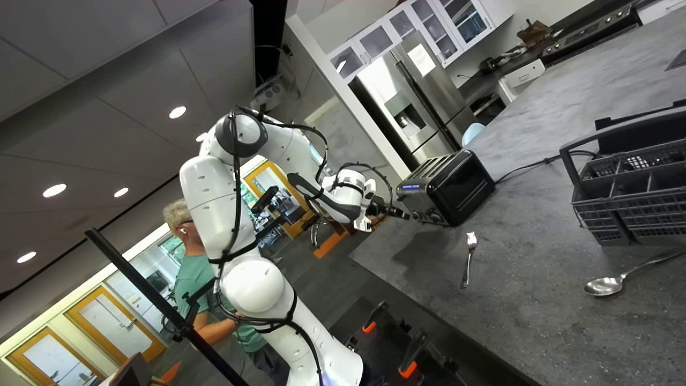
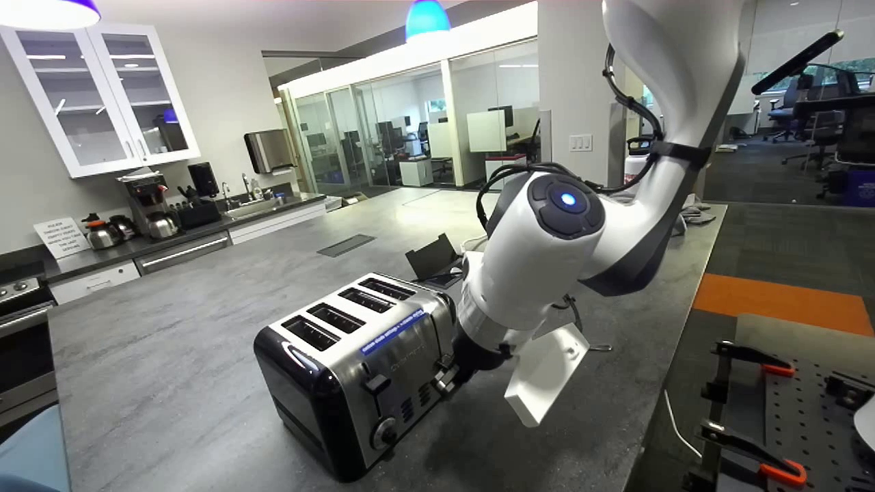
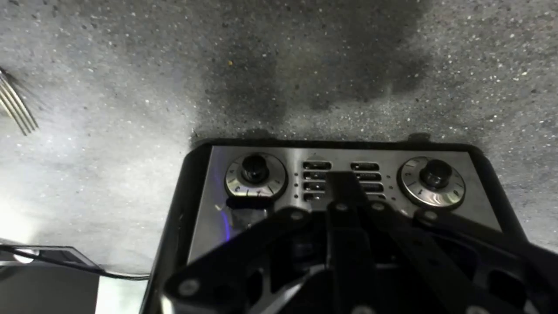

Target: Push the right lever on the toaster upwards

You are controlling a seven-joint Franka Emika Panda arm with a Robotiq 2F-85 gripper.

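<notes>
Toaster (image 2: 355,365) sits lower centre of an exterior view; in the wrist view my clenched fingers (image 3: 338,187) show right of a black lever (image 3: 250,203).

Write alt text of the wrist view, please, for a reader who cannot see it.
The robot's closed tool overlaps a steel-faced toaster, its tip between two round dials; a black lever shows just below the picture's left dial. Fork tines lie at the left edge on speckled countertop.

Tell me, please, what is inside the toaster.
The toaster has four slots on top, nothing sticking out; deeper down, the inside is covered, so I cannot tell.
</notes>
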